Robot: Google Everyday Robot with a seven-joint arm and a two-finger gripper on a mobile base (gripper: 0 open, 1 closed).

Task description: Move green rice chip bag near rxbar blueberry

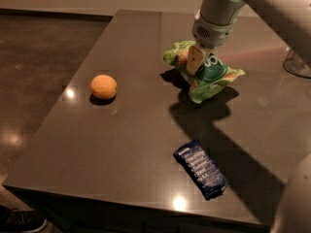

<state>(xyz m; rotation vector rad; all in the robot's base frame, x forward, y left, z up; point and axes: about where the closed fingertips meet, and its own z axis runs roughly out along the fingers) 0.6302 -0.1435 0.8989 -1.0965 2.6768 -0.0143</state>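
Pale gripper (194, 73) clamping green rice chip bag (215, 75), 1 finger hidden

Light is dim and warm. The gripper (197, 64) clamps the green chip bag (214, 76) at the far side of the table (121, 144), and a dark, hard-edged shadow falls nearward from it. Small bright glints mark the glossy top left of it by the orange (103, 86) and nearward by the blue bar (200, 169).

Gripper (196, 66) on green rice chip bag (214, 76) (far finger behind it); arm (219, 4) past top edge
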